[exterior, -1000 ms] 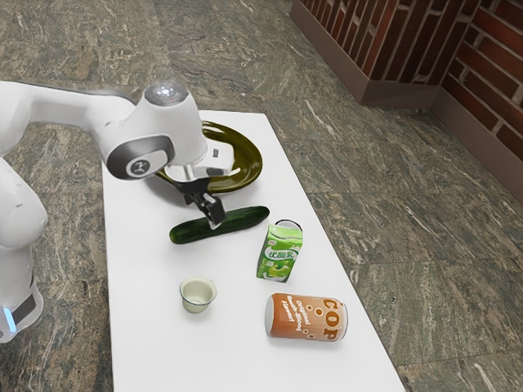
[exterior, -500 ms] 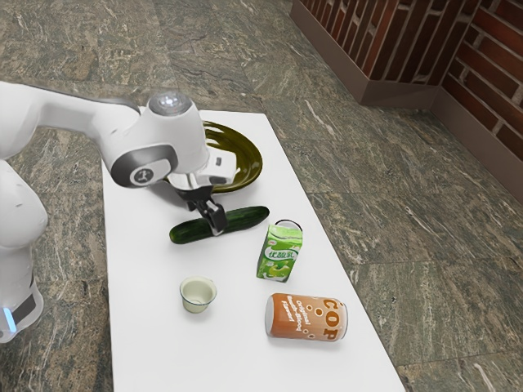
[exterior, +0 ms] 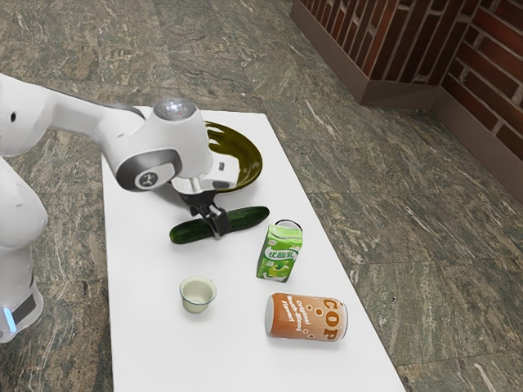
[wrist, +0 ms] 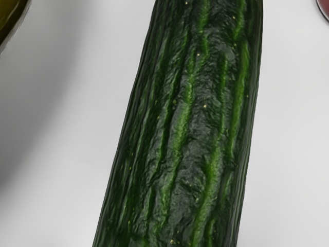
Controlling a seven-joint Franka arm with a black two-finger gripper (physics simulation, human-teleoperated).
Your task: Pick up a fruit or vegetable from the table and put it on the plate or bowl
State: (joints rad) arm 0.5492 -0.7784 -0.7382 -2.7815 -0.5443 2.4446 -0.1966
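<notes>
A dark green cucumber [exterior: 241, 219] lies on the white table [exterior: 147, 343], just in front of the olive-green plate [exterior: 245, 159]. My gripper [exterior: 215, 224] is lowered onto the cucumber's middle, fingers open and straddling it, one on each side. The cucumber still rests on the table. In the wrist view its ridged skin [wrist: 190, 134] runs lengthwise right under my hand, and an edge of the plate [wrist: 7, 15] peeks in at one corner.
A green milk carton [exterior: 279, 251] stands to the exterior view's right of the cucumber. An orange can [exterior: 306, 317] lies on its side nearer the front. A small cup [exterior: 198, 293] sits in front of the cucumber. The table edges are close on both sides.
My hand has come down from just above the cucumber until its fingers sit around the cucumber's middle. The cucumber and the other things have stayed put.
</notes>
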